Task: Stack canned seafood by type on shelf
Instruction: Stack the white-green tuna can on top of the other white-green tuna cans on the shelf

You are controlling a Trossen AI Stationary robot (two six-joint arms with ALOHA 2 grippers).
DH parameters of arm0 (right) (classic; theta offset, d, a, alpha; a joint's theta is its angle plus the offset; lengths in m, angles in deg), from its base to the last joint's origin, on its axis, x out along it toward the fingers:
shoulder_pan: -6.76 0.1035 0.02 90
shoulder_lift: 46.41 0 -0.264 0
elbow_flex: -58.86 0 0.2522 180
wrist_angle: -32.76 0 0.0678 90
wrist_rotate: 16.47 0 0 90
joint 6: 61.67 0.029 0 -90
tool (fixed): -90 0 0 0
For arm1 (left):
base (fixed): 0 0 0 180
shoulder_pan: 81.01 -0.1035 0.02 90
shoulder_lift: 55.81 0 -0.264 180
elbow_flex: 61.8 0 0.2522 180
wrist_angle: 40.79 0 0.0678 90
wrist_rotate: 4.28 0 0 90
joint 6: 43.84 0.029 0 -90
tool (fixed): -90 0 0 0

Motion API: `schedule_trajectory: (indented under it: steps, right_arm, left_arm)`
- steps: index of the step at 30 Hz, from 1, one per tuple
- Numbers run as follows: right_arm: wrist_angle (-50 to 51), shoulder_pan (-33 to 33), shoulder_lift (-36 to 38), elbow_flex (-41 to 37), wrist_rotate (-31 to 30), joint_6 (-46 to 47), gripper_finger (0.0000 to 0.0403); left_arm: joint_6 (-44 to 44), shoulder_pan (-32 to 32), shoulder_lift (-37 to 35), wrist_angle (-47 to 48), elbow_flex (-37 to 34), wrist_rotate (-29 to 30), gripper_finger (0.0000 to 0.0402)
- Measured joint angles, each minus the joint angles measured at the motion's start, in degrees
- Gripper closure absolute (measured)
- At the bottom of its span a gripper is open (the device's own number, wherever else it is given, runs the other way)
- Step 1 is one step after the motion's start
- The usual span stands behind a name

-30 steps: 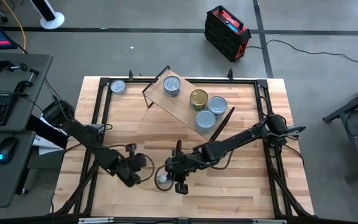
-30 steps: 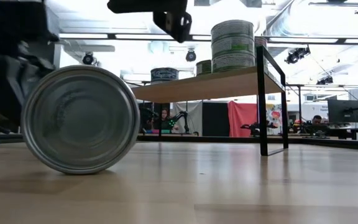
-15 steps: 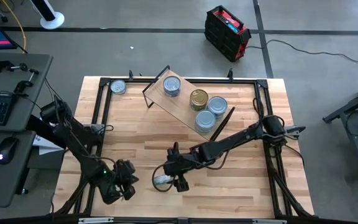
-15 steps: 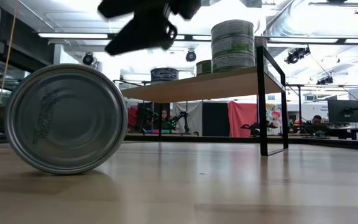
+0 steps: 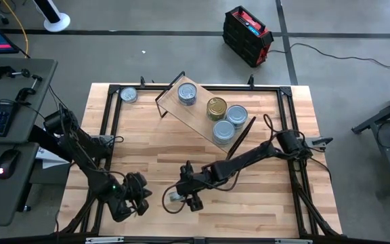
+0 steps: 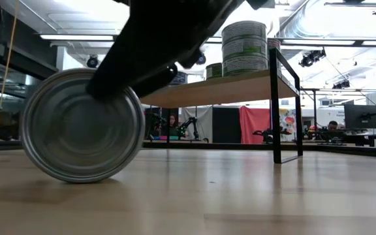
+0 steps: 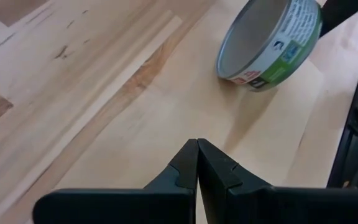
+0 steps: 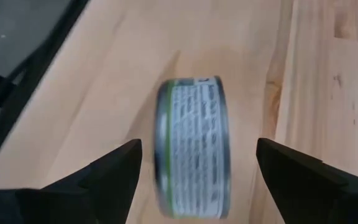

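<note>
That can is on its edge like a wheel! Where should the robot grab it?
Probably across its two flat ends. The can stands on its rim, so the curved wall would roll away. The right tool is open above it, one finger toward each flat end, so coming straight down suits it.

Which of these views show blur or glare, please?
Right wrist view: the can on its edge is motion-smeared between the open right gripper. Low view: the dark arm is smeared, and bright ceiling lights wash out the background. High and left wrist views look sharp.
</note>
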Motion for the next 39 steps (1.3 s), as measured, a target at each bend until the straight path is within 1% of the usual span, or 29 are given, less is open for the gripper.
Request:
schedule_trajectory:
  steps: [4,7,10,14,15,17,19,22,26,33,36,39]
  right_arm:
    - [-1.1,0.2,-0.7,0.0,-1.3,0.0,0.0104]
    - [-1.0,0.3,-0.7,0.0,-2.3,0.0,0.0136]
    - [-0.9,0.6,-0.6,0.0,-2.7,0.0,0.019]
    - [0.0,1.7,1.5,0.0,-2.7,0.8,0.0284]
    - [0.2,2.1,2.6,-0.1,-2.7,1.2,0.0291]
    - [1.7,2.6,5.9,-0.1,-3.3,2.5,0.0291]
    - [5.0,3.1,9.7,0.0,-5.7,3.6,0.0291]
    - [10.9,3.6,15.9,0.0,-13.5,5.1,0.0291]
    - [16.8,4.6,23.9,0.1,-27.0,6.5,0.0291]
    - [27.7,5.0,33.4,0.1,-47.9,5.3,0.0291]
    - [33.4,5.0,36.4,0.1,-54.6,3.4,0.0291]
    - [43.6,5.0,37.6,0.1,-60.2,5.4,0.0291]
  left_arm:
    - [0.0,0.0,0.0,0.5,0.0,0.5,0.0401]
    - [0.0,0.0,0.0,1.3,0.0,1.0,0.0401]
    - [0.8,0.0,0.0,2.3,0.0,1.0,0.0401]
    - [3.0,-0.1,0.0,3.8,0.0,2.4,0.0401]
    - [3.6,-0.1,0.0,4.3,0.0,2.8,0.0401]
    - [4.9,-0.2,0.0,4.8,0.0,4.0,0.0401]
    - [6.4,-0.6,0.0,5.4,0.0,5.3,0.0401]
    - [8.6,-1.8,0.0,5.4,0.0,6.3,0.0401]
    - [12.2,-4.7,0.0,4.7,0.0,6.5,0.0401]
    - [20.7,-10.0,0.0,-1.0,0.0,6.4,0.0401]
    - [23.9,-11.5,0.0,-1.9,0.0,5.8,0.0401]
    - [24.4,-12.7,0.0,-2.2,0.0,4.0,0.0401]
